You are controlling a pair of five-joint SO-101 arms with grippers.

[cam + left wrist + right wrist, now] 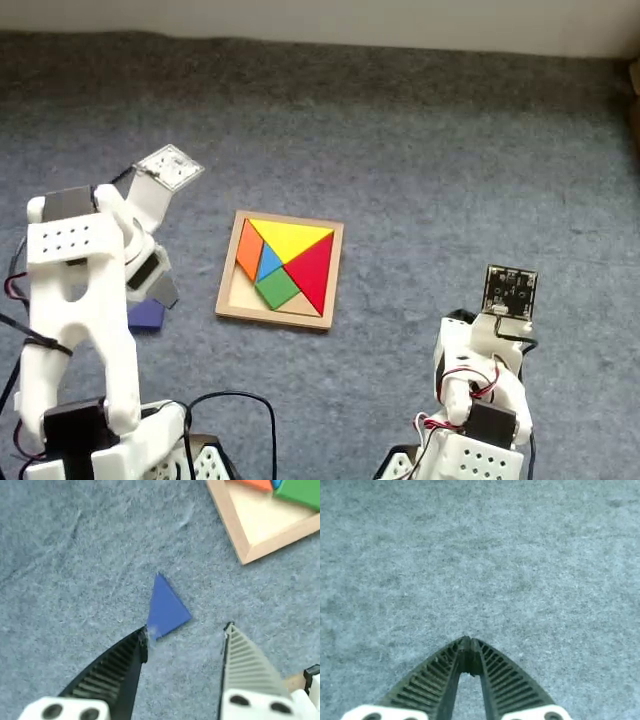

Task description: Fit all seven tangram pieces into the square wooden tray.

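Observation:
The square wooden tray lies mid-carpet and holds orange, yellow, red, light blue and green pieces, with bare wood along its near side. A dark blue triangle lies flat on the carpet to the left of the tray, also visible as the blue triangle beside the left arm. My left gripper hangs open just over it; the black fingertip overlaps the triangle's edge in my wrist view and the other finger stands clear. My right gripper is shut on nothing over bare carpet at the front right.
A corner of the tray lies a short way beyond the blue triangle. Grey carpet covers the whole table. The right arm sits folded at the front right, away from the tray.

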